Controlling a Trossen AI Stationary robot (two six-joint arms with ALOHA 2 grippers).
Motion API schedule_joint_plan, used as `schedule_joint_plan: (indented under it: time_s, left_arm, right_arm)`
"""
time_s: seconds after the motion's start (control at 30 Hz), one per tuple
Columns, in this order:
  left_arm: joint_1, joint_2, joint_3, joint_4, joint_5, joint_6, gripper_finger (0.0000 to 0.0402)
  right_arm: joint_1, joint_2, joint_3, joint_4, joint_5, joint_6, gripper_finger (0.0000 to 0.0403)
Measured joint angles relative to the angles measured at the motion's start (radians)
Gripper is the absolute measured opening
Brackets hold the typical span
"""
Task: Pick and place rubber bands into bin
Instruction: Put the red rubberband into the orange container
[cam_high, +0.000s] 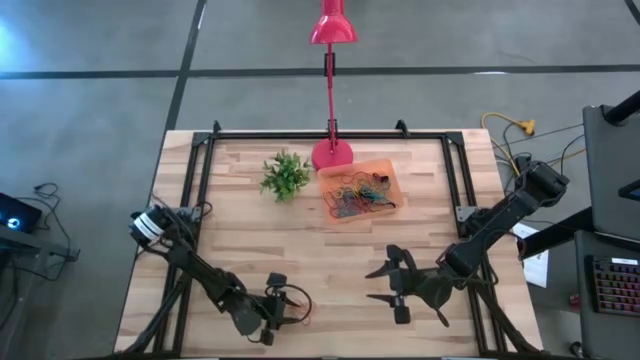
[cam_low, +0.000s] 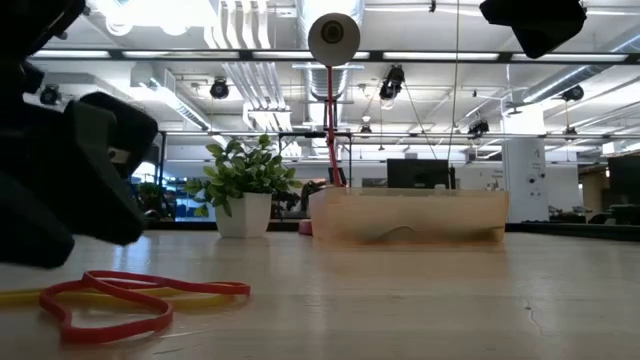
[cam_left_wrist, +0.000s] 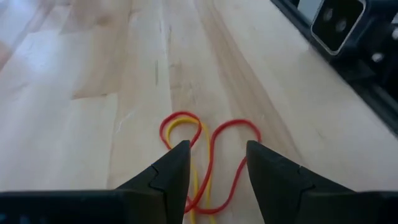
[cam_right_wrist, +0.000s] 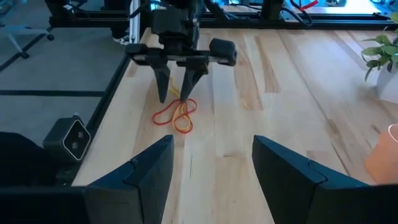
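Two loose rubber bands, one red (cam_left_wrist: 237, 126) and one yellow (cam_left_wrist: 184, 127), lie tangled flat on the wooden table near its near edge; they also show in the low view (cam_low: 110, 296) and the right wrist view (cam_right_wrist: 176, 116). My left gripper (cam_left_wrist: 216, 149) is open and points down over them (cam_right_wrist: 175, 93), one finger on each side. My right gripper (cam_right_wrist: 213, 163) is open and waits to the right (cam_high: 376, 283), facing the left gripper. The orange bin (cam_high: 358, 190) sits at the table's far middle and holds many mixed-colour bands (cam_high: 360, 192).
A small green plant (cam_high: 285, 175) stands left of the bin, and the pink lamp base (cam_high: 332, 154) sits just behind it. A black frame rail (cam_high: 330, 136) rims the table. A small camera (cam_left_wrist: 339, 23) sits at the near edge close to the bands.
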Motion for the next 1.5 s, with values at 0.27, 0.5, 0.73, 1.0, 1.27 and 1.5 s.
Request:
schedule_joint_plan:
  time_s: [0.27, 0.5, 0.73, 1.0, 1.27, 1.5]
  left_arm:
    - [0.001, 0.014, -0.005, 0.024, 0.001, 0.02, 0.0141]
    - [0.008, 0.038, -0.006, 0.015, 0.0, -0.008, 0.0141]
    - [0.008, 0.041, -0.006, 0.017, 0.001, -0.031, 0.0141]
    - [0.011, 0.041, -0.013, 0.018, 0.002, -0.054, 0.0112]
    - [0.016, 0.041, -0.017, 0.019, 0.024, -0.053, 0.0021]
    - [0.016, 0.039, -0.006, 0.015, 0.021, -0.017, 0.0004]
  right_arm:
    - [0.005, 0.0, 0.0, 0.0, 0.0, 0.007, 0.0206]
    - [0.005, 0.0, 0.0, 0.0, 0.0, 0.007, 0.0206]
    - [0.005, 0.0, 0.0, 0.001, 0.0, 0.007, 0.0206]
    - [0.005, 0.0, 0.0, 0.001, 0.0, 0.008, 0.0205]
    - [0.005, 0.0, 0.0, 0.005, 0.0, 0.008, 0.0205]
    - [0.005, 0.0, 0.0, 0.006, 0.0, 0.008, 0.0205]
